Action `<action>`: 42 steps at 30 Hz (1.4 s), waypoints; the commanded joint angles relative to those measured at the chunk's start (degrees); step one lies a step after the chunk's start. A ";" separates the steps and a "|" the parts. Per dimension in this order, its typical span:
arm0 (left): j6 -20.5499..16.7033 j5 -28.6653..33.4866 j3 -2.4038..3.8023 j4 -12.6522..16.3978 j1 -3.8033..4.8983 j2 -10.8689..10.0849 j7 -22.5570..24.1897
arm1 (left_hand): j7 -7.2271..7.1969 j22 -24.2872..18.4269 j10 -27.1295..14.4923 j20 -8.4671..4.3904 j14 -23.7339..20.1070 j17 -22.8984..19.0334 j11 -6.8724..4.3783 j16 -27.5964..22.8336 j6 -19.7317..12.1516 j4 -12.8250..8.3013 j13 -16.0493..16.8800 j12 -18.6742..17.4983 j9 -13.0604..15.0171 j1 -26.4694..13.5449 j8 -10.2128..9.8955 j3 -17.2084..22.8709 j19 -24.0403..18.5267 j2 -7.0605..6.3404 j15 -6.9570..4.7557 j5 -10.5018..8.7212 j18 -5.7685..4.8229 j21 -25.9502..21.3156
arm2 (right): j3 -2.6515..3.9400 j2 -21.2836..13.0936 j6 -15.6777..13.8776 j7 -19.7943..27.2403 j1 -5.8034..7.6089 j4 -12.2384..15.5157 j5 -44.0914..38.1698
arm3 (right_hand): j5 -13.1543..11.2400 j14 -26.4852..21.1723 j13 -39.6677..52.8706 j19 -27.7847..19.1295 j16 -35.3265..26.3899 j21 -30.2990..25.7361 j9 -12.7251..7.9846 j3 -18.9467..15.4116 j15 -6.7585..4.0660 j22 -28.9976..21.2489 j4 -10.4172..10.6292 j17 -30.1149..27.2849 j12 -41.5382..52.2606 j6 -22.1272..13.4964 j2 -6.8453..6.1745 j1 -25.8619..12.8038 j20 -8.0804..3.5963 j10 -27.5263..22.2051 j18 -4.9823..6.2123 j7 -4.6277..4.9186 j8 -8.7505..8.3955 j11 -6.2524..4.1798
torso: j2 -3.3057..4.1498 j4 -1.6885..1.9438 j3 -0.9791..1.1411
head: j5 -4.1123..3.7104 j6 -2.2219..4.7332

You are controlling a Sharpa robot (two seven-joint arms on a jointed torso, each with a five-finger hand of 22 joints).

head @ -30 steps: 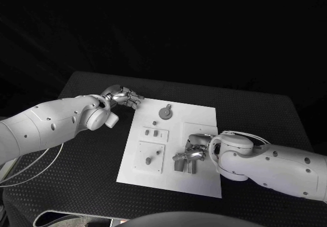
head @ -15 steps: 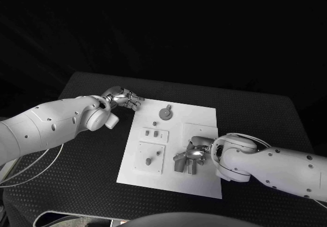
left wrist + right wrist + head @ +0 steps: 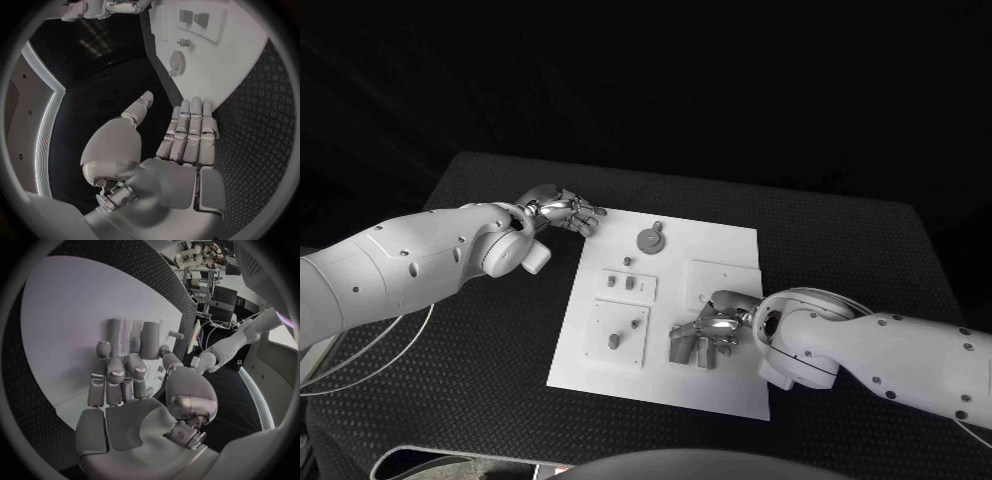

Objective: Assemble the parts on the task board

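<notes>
The right hand hovers partly open over a grey part on the task board; the left hand rests spread, holding nothing. Keeping the part upright should help seating.

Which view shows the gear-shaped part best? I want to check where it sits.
The head view: the gear-shaped part lies unobstructed at the task board's far end, near the left hand. The left wrist view shows it larger but warped beyond the fingers. In the right wrist view I cannot make it out.
</notes>
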 commanded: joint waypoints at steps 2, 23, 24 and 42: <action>1.11 -0.47 0.02 0.10 0.02 0.08 0.00 | -0.08 -0.08 -0.40 -0.02 -0.34 0.12 0.06 -0.34 -0.48 0.06 -0.05 -0.17 -0.06 -0.28 -0.27 -0.09 -0.50 -0.16 0.05 -0.26 0.28 -0.08 | 0.11 0.10 -0.01 2.48 -0.02 0.22 1.30 | 0.18 -0.11 -0.04 -0.34 -0.35 -0.17 -0.06 3.53 -0.38 1.13 -3.26 -0.07 -0.22 0.01 1.61 2.92 0.11 -0.29 0.35 0.30 0.21 -0.04 | -0.03 0.00 0.00 | 0.03 0.00; 1.44 -0.43 -0.01 -0.01 0.02 0.12 -0.18 | -0.02 -0.07 -0.49 -0.01 -0.32 0.23 0.11 -0.39 -0.63 -0.08 -0.05 -0.19 -0.08 -0.15 -0.29 -0.05 -0.51 -0.14 0.05 -0.29 0.29 -0.06 | 1.67 -0.58 1.89 5.84 0.89 0.04 2.00 | 0.17 -0.27 0.03 -0.61 -0.34 -0.15 0.09 3.39 -0.28 1.13 -3.28 -0.08 -0.23 0.06 2.29 5.72 0.29 -0.20 0.35 0.36 0.08 0.03 | -0.02 -0.01 0.00 | 0.17 0.04; 1.52 -0.43 -0.01 -0.02 0.02 0.12 -0.18 | -0.02 -0.07 -0.49 -0.01 -0.32 0.24 0.11 -0.40 -0.63 -0.08 -0.05 -0.18 -0.08 -0.15 -0.29 -0.05 -0.51 -0.15 0.05 -0.29 0.29 -0.06 | 1.68 -0.58 2.26 6.07 0.95 -0.08 2.17 | 0.17 -0.28 0.01 -0.61 -0.34 -0.15 0.09 3.39 -0.28 1.13 -3.28 -0.08 -0.25 0.06 2.30 5.74 0.30 -0.22 0.35 0.36 0.08 0.04 | -0.01 -0.02 0.00 | 0.18 0.05; 2.18 -0.48 -0.07 -0.03 0.02 0.05 -0.96 | 0.01 -0.07 -0.61 0.02 -0.32 0.39 0.15 -0.49 -0.72 -0.19 -0.06 -0.19 -0.08 -0.13 -0.26 -0.07 -0.54 -0.17 0.07 -0.31 0.29 -0.04 | 1.70 -0.75 15.81 0.44 3.65 -2.64 15.04 | 0.16 -0.86 -0.35 -1.15 -0.47 -0.42 -0.04 2.22 0.06 1.07 -3.11 -0.07 -0.78 -0.48 2.21 5.13 0.80 -0.81 0.35 0.72 -0.45 0.41 | -0.04 -0.03 -0.07 | 0.22 -0.05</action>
